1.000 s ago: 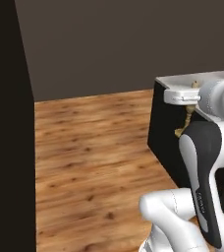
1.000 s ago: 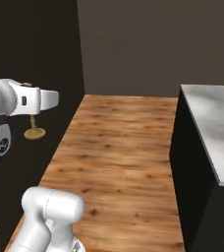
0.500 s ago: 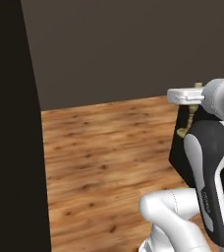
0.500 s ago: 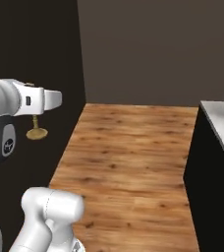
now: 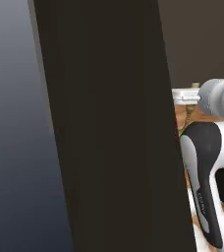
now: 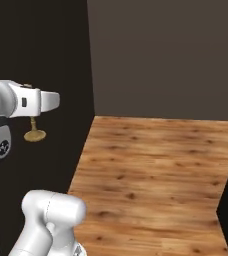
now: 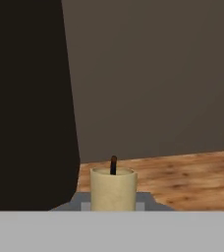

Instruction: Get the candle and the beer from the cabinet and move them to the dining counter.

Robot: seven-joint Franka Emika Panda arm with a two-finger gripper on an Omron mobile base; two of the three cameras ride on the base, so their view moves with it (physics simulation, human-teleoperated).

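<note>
At the left edge of the right base view, halfway up the frame, we see the white hand of the arm pointing right, with the candle [image 6: 34, 131] hanging below it, its flared tan-gold base [image 6: 35, 135] lowest and clear of any surface. The gripper [image 6: 31, 119] is mostly hidden behind the hand there, so we read the grip from the hand view: at the bottom centre of that frame the cream top of the candle [image 7: 113, 189] with its dark wick stands upright between the jaws, which are closed on it. In the left base view the candle [image 5: 188, 118] shows as a thin tan stem at the right of the frame, under the hand and beside the dark forearm. A tall dark panel [image 5: 114, 128] takes up the middle of that view. Beyond the candle lies the wooden floor [image 6: 156, 170], running to a dark grey-brown wall [image 6: 166, 55] in the upper right of the right base view.
</note>
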